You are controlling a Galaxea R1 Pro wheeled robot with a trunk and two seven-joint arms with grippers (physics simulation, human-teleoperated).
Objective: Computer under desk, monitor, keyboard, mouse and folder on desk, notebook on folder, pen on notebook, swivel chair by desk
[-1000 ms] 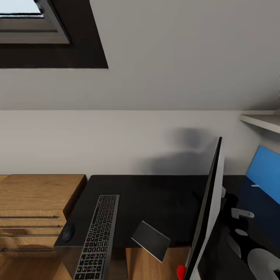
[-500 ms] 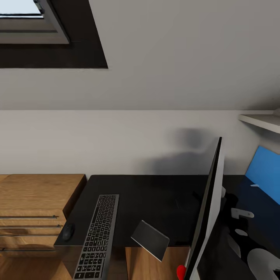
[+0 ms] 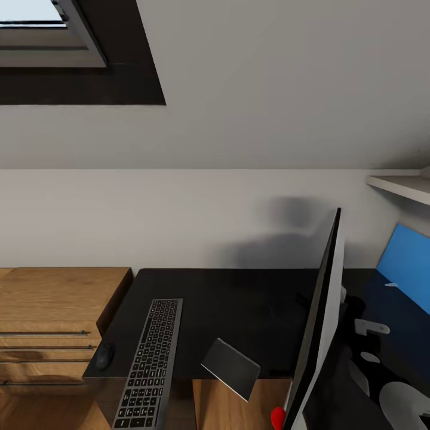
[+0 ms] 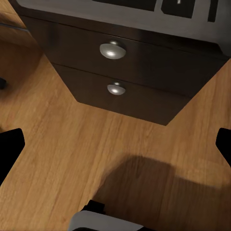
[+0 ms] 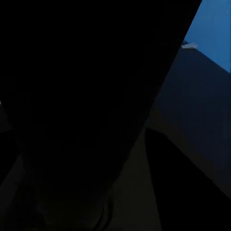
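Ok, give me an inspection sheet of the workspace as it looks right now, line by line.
Surface: black desk, bare in the middle.
Job's things: keyboard hangs over the desk's front edge; mouse sits beside it at the corner; monitor is seen edge-on and tilted; flat dark pad sticks out over the front edge.
Clutter: small red thing by the monitor's foot.
Tools: left tool open above the wooden floor; right tool cannot be told.
Cables: nothing seen.
Surroundings: wooden dresser, blue panel, desk drawers.
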